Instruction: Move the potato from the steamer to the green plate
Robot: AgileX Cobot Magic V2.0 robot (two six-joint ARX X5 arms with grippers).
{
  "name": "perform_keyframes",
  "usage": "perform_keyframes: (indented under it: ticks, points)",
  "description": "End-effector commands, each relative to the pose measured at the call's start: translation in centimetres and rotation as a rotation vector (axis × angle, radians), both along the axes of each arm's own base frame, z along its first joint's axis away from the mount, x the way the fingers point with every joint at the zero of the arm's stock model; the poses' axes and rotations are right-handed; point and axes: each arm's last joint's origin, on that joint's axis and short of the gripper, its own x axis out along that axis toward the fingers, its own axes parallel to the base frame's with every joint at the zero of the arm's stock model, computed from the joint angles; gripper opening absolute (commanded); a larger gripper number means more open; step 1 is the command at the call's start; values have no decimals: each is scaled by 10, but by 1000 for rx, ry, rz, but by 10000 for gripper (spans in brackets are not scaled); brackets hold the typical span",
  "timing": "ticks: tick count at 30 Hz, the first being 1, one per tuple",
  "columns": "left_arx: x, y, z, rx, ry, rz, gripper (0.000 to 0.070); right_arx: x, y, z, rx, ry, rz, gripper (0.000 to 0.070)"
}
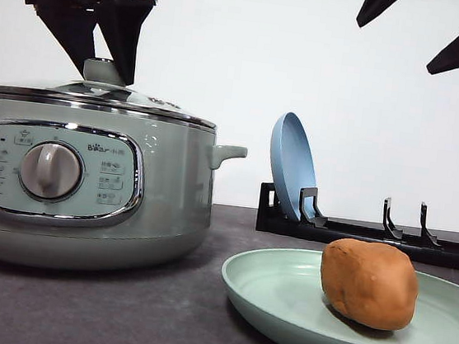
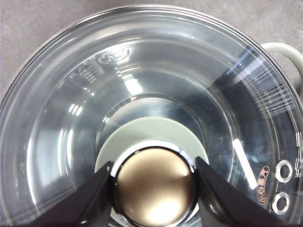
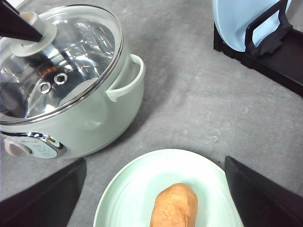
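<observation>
One lumpy orange-brown potato [image 1: 368, 283] on green plate [image 1: 281, 298]; left end effector [image 2: 154, 182] gripping lid knob [image 2: 154, 187]; right end effector [image 3: 154, 189] open.

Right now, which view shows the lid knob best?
The left wrist view: the lid knob sits close up between the left gripper's fingers, looking closed on it. The front view shows the knob small and partly behind a finger. The right wrist view catches it at the edge, half hidden.

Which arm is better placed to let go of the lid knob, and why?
The left. Its gripper sits around the lid knob of the steamer, one finger either side. The right gripper hangs open over the potato on the green plate.
</observation>
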Motion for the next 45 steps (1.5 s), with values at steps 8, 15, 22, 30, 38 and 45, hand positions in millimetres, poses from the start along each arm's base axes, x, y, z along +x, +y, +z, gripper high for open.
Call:
perform_keyframes:
  ticks: [8,15,22,30,38,45]
  points:
    - [-1,-2,3,2,-1,-7,571,0,1,4,-4,-13,17,590]
    - [-20,6,30,-39,-88,-5,567,-1,1,2,-31,-1,27,590]
    - [-52,15,62,-150,-155,-63,553,-2,1,0,-38,18,44,590]
    - [-96,18,88,-325,-139,-215,553,-5,0,-3,-41,68,97,590]
    - [-125,21,99,-368,-124,-287,549,-7,0,-5,-45,97,117,590]
    - [-133,21,100,-362,-107,-306,548,-8,1,-5,-27,113,151,590]
